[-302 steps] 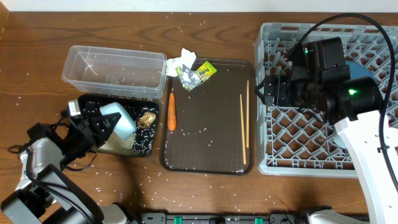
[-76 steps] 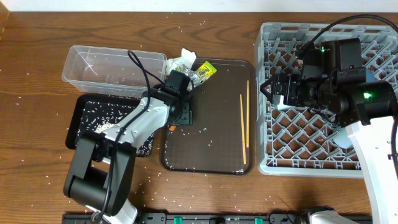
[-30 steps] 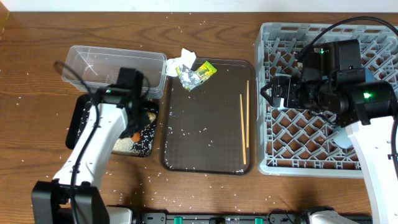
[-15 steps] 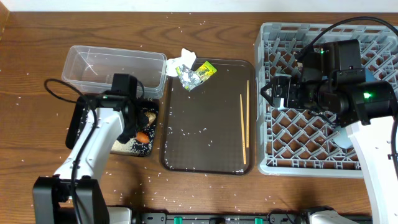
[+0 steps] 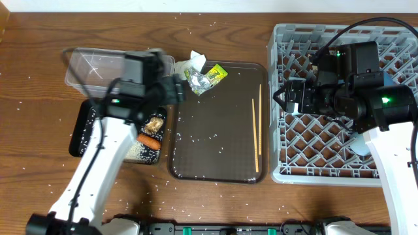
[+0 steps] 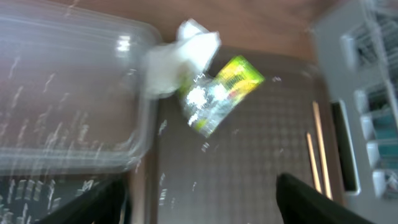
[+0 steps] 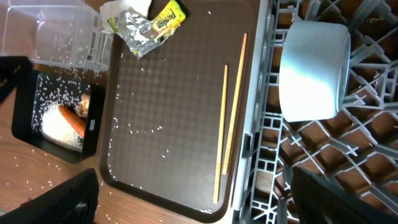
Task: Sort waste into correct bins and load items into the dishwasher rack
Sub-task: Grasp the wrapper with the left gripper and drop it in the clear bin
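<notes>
The left gripper hangs over the far-left corner of the dark brown serving tray, its claw spread wide with nothing between the fingers. On that corner of the serving tray lies the yellow-green foil wrapper, crumpled, with its silvery inside showing. The crumpled white paper sits just past the same corner, apparently touching both the wrapper and the clear plastic rectangular tub, which stands left of the serving tray's far end.

Both pieces look very light and soft. They will crush rather than resist, so a pinch across the bunched middle should hold better than one on a loose edge. The foil is probably slick and springy and could slip or flick out of a shallow grip. The paper's raised folds give more to bite on.

The orange carrot, the brown food lump and a heap of white rice grains lie in the shallow black rectangular tray, just left of the serving tray. Two thin wooden chopsticks lie along the serving tray's right edge. They are stiff, narrow and likely to roll.

The right gripper is likewise wide apart and empty, above the grey plastic lattice rack right of the serving tray, where a white bowl rests.
</notes>
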Available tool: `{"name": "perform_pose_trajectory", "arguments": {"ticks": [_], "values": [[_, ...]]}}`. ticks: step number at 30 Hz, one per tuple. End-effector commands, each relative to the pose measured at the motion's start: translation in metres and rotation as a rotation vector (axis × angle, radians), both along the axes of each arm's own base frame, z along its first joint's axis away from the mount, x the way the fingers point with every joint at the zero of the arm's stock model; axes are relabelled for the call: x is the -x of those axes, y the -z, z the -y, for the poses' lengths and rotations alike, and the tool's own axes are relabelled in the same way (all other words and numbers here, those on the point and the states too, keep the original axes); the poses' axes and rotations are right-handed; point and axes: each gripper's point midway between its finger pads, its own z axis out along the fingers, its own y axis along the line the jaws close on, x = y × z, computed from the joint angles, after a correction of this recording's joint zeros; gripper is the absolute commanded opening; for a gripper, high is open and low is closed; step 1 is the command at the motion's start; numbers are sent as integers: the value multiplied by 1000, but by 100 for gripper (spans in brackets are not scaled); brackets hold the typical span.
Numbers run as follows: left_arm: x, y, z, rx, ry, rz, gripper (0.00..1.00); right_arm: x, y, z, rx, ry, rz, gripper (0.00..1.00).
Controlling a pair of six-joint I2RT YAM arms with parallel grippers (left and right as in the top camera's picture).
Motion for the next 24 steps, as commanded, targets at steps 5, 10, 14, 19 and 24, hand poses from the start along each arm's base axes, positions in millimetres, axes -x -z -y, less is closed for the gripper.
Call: {"name": "perform_pose_trajectory", "arguments": {"ticks": [5,10,14,19,24], "values": [[-40,52,52,-218,241,106,82,-1,-2,-1,13,-24,13,92],[-68,101,66,-216,245,113,82,0,-2,-1,12,-24,12,92],[-77,137,69,-223,248,90,82,2,0,-1,14,-25,2,91],[-79,168,68,-237,246,58,82,4,1,-1,15,-25,-7,91],[-70,192,69,-235,268,-5,62,6,2,-1,16,-25,-17,90]]}}
